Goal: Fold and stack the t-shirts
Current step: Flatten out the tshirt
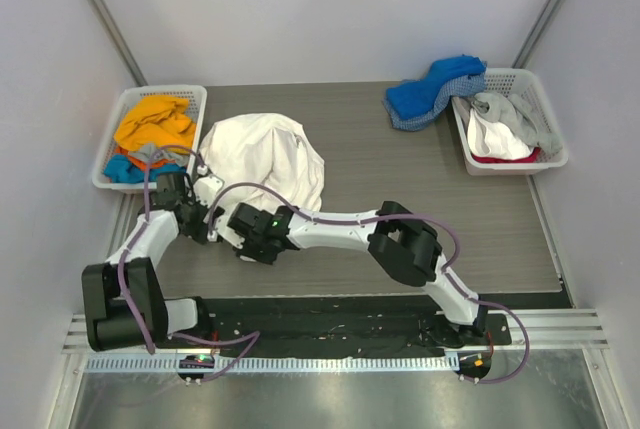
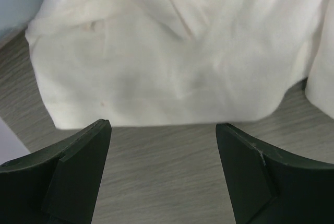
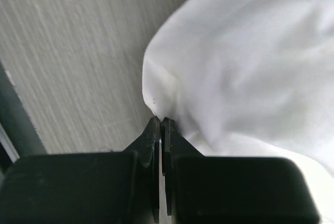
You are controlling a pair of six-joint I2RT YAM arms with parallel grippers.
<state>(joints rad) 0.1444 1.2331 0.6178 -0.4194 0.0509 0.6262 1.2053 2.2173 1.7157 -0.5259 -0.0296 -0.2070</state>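
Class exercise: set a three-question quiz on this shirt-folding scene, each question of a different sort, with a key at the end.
1. True or false: the left tool stands open, facing the white t-shirt.
2. The orange t-shirt lies: A) in the left basket; B) in the right basket; C) flat on the table.
3. Fill in: the right tool is ____ at the white t-shirt's edge.
Key: 1 true; 2 A; 3 shut.
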